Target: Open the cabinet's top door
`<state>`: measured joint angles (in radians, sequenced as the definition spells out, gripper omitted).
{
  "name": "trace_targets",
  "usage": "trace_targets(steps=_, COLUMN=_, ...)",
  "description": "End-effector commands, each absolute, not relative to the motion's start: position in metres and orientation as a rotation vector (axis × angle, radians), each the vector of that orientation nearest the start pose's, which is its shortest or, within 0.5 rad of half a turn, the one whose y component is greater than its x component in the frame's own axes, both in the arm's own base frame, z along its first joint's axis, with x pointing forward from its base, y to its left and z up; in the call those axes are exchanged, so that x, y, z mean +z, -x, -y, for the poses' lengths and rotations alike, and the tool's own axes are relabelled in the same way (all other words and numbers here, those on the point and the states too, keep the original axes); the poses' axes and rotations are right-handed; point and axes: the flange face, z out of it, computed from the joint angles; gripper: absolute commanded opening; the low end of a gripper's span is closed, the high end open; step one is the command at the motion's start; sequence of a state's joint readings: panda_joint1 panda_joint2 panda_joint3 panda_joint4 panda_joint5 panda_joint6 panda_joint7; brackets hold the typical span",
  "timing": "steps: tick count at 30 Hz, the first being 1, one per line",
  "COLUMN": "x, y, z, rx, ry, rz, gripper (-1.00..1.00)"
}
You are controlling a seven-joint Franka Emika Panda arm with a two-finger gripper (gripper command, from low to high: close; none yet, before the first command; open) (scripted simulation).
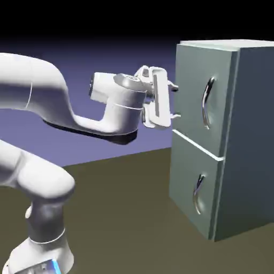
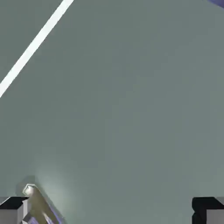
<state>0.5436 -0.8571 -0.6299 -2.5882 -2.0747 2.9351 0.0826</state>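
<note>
The grey-green cabinet (image 1: 249,139) stands at the right of the exterior view. Its top door (image 1: 190,91) is shut and carries a curved silver handle (image 1: 207,101). My gripper (image 1: 174,101) hovers open just in front of the door's left part, left of the handle, fingers pointing at the panel with nothing between them. In the hand view the top door (image 2: 122,109) fills the picture. One end of the handle (image 2: 38,203) shows at the lower left beside one fingertip (image 2: 11,211). The gripper (image 2: 109,213) holds nothing.
The lower door (image 1: 184,176) with its own handle (image 1: 198,193) sits shut below the top one. A pale seam line (image 2: 35,43) crosses the hand view's upper left. The cabinet rests on a brown table (image 1: 123,214).
</note>
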Motion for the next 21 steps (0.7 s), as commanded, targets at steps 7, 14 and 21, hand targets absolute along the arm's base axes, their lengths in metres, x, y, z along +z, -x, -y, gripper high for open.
trace_targets(steps=7, x=0.533, y=-0.352, z=0.029, rx=0.947, ry=-1.051, rz=-1.464, gripper=0.0)
trace_targets(steps=14, x=0.522, y=-0.359, z=0.055, rx=0.774, ry=-0.74, rz=-1.503, gripper=0.0)
trace_targets(steps=21, x=0.515, y=-0.376, z=0.071, rx=0.668, ry=-0.568, rz=-1.508, gripper=0.0)
